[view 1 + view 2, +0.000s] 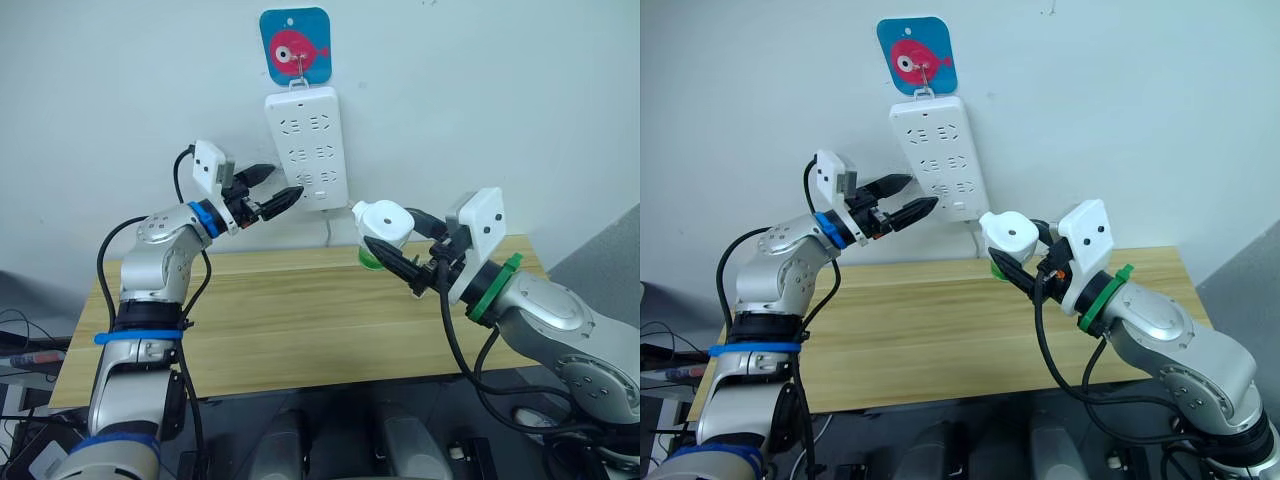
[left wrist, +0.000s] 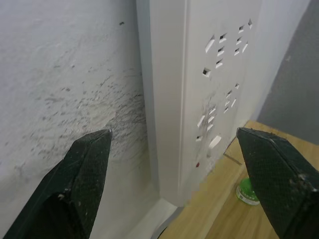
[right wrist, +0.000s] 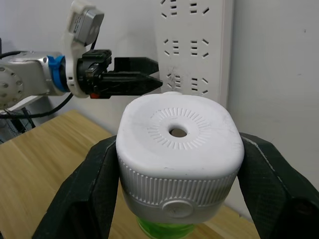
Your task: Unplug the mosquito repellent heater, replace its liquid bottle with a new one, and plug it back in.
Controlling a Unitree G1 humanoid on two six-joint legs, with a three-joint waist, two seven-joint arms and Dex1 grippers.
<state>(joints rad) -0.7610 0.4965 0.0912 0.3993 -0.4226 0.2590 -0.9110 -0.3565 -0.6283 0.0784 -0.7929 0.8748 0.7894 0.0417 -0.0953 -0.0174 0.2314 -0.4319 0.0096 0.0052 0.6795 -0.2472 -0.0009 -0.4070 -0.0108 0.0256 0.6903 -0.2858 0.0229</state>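
The mosquito repellent heater is unplugged and held in the air above the far edge of the wooden table, just to the right of the power strip's lower end. The right gripper clamps it: one black finger presses each side of the white housing, as the right wrist view shows, with the round vent hole facing the camera. A green liquid bottle protrudes from the underside of the heater.

The power strip hangs upright on the wall from a hook on a blue plate with a red fish. Its cable drops from its lower end behind the table.

The left gripper is raised near the lower left edge of the power strip, its fingertips pointing toward the strip. Its two fingers stand wide apart and hold nothing; in the left wrist view the strip's edge lies between them without contact.

The small green-and-white round object in the left wrist view is the heater's bottle, held in the air.
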